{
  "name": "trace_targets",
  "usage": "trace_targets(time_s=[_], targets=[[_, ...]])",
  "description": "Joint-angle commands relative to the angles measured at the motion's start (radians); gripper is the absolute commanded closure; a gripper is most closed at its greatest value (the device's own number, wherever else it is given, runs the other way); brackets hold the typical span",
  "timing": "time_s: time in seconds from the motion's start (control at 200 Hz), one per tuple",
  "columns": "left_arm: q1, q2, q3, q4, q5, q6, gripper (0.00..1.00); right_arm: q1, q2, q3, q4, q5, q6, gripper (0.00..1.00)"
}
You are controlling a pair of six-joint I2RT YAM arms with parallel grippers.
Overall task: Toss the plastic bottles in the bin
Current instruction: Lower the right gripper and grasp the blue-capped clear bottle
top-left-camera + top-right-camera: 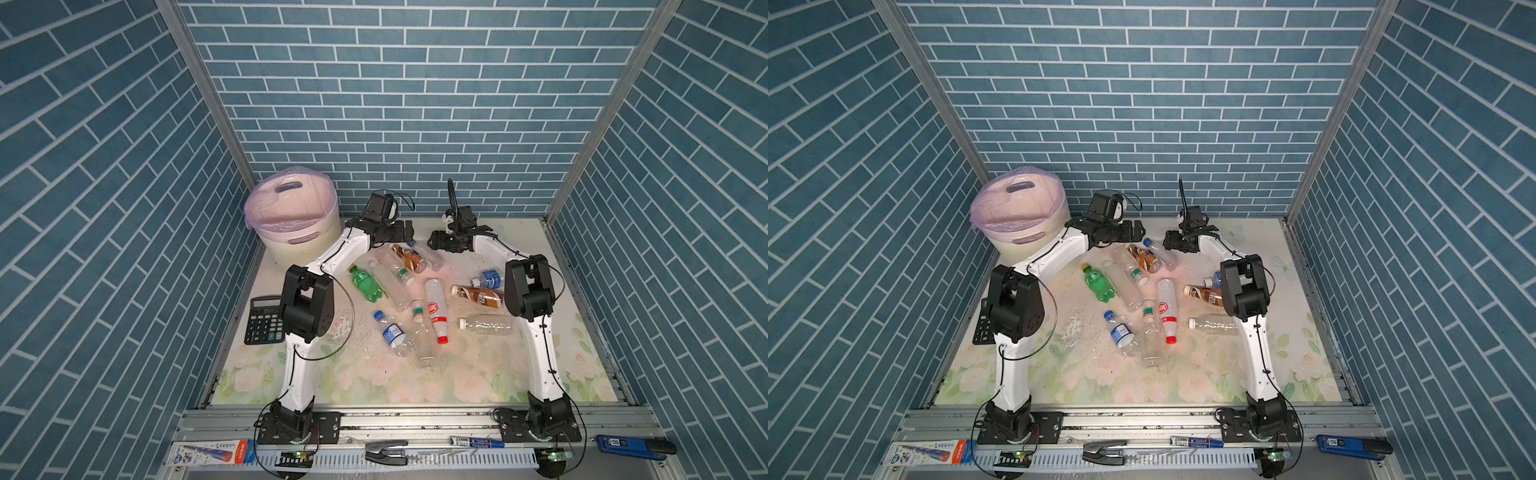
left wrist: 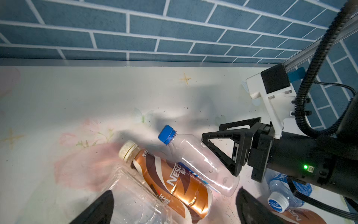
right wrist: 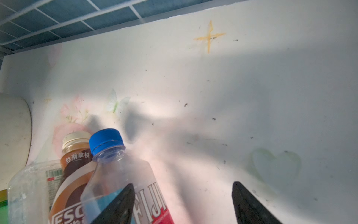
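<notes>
My right gripper is released and empty. In the right wrist view, bare table fills the gap between my fingers. The blue-capped clear bottle lies at the lower left of that frame, overlapped by one finger and not between the two. I judge I should slide toward that side until its body sits in the gap, then close gently across the middle: thin plastic buckles, and the bottle lies against the brown-labelled bottle, so it may roll. My left gripper hangs spread wide over the same heap, holding nothing, and the two must not collide. The bin stands at the upper left of the table in both top views, a long reach across
</notes>
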Motion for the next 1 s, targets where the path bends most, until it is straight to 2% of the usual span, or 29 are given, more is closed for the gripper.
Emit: trace_targets(time_s=[0.0,0.165,0.37,0.55,0.79,0.995], targets=[[0.007,-0.061,-0.038,0.028,0.000,-0.022,0.01,0.012,-0.068,-0.059,0.016,0.004,-0.043,0.21],[0.008,-0.097,-0.086,0.036,0.002,-0.037,0.01,0.017,-0.107,-0.083,0.010,-0.013,-0.055,0.18],[0.008,-0.156,-0.167,0.072,0.026,-0.088,0.01,0.029,-0.181,-0.123,-0.017,-0.023,-0.095,0.01],[0.007,-0.201,-0.237,0.108,0.078,-0.135,0.01,0.054,-0.195,-0.143,-0.044,-0.017,-0.155,0.01],[0.007,-0.274,-0.335,0.136,0.118,-0.163,0.01,0.064,-0.135,-0.094,-0.084,-0.031,-0.188,0.01],[0.007,-0.314,-0.392,0.141,0.131,-0.177,0.01,0.082,-0.090,-0.071,-0.124,0.011,-0.208,0.02]])
